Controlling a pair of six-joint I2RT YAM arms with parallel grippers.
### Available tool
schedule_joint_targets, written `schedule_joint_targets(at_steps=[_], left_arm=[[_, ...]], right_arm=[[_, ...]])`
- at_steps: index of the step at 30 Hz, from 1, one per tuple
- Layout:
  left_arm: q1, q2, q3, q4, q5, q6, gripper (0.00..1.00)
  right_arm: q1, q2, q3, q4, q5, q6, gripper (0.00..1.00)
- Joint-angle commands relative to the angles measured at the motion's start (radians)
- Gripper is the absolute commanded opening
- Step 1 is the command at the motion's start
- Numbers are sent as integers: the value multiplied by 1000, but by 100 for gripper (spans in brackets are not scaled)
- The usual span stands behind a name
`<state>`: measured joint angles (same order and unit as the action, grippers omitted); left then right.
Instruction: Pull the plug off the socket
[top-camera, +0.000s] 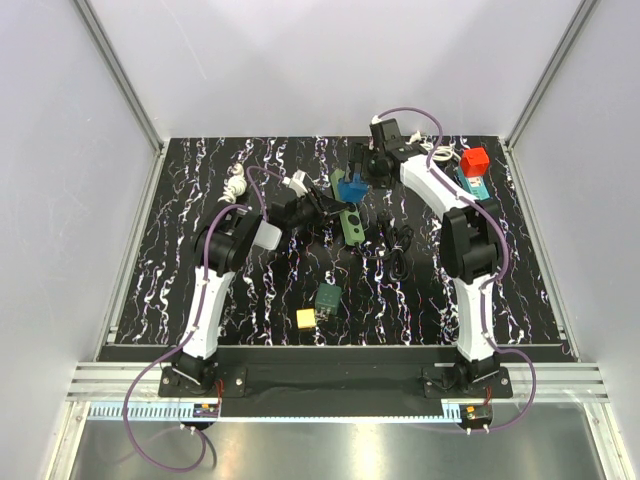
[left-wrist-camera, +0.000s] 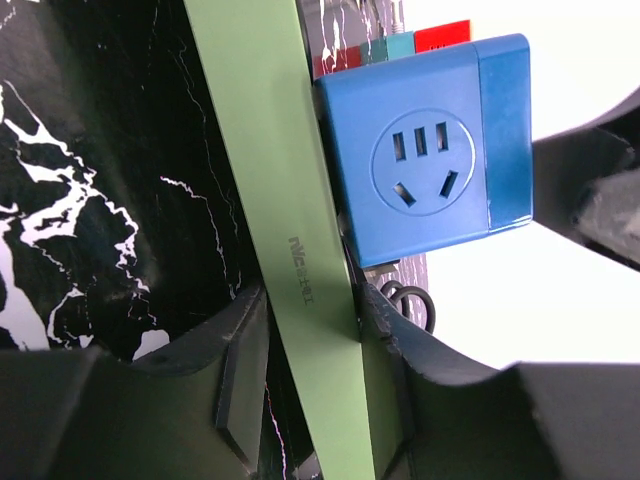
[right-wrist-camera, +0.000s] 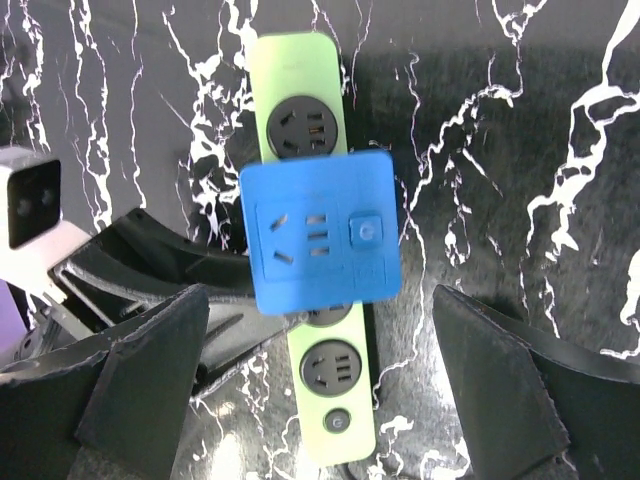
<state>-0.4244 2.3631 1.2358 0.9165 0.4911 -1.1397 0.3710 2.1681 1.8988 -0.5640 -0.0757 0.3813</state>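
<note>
Green socket strip (right-wrist-camera: 300, 70): is held just off the bench (top-camera: 250, 300) towards the middle of the far half, with its long axis running roughly front to back. The right wrist view shows one free outlet at one end, then another free outlet and a small round button at the other end.
Blue plug (right-wrist-camera: 320, 232): a square cube sitting on the strip's face between the two free outlets, with its own outlet and a small button facing up. From the left wrist camera its base looks pressed against the green face, so it appears to be seated.
Left gripper (left-wrist-camera: 310, 320): closed across the thickness of the strip, one dark finger (left-wrist-camera: 240, 370) tight on its outlet face and one on its underside. It grips just beside the plug and does not touch it.
Right gripper (right-wrist-camera: 315, 300): spread wide and holding nothing. Its two black fingers (right-wrist-camera: 500, 380) stand well apart on either side of the plug, neither one in contact with it. From overhead it hangs over the plug's far side.
Black cable (top-camera: 400, 242): a loose coil on the bench just to the right of the strip.
Red block (top-camera: 474, 160): near the far right corner, resting on a teal piece.
Yellow cube (top-camera: 305, 318): nearer the arm bases, just beside a small dark green part (top-camera: 328, 297).
White object (top-camera: 237, 183): far left, behind the left arm. I cannot tell what it is.
</note>
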Motion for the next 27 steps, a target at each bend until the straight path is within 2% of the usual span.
schedule_joint_targets(at_steps=[1,11,12,15,25,27], left_arm=[[-2,10,4,-19,-3,32,31],[3,16,11,-21,-5,28,19],[1,18,11,-22,-3,26,9],[3,24,21,-25,0,21,0],[12,35,28,-19,7,0,0],[12,38,31,-24,7,1,0]], right_arm=[[-21,39,69,23,-59,-9,100],[-26,114,138,19,-94,10,96],[-26,121,141,22,-101,16,93],[-23,137,144,21,-119,30,90],[-17,156,131,38,-127,37,80],[-17,157,128,45,-124,41,74]])
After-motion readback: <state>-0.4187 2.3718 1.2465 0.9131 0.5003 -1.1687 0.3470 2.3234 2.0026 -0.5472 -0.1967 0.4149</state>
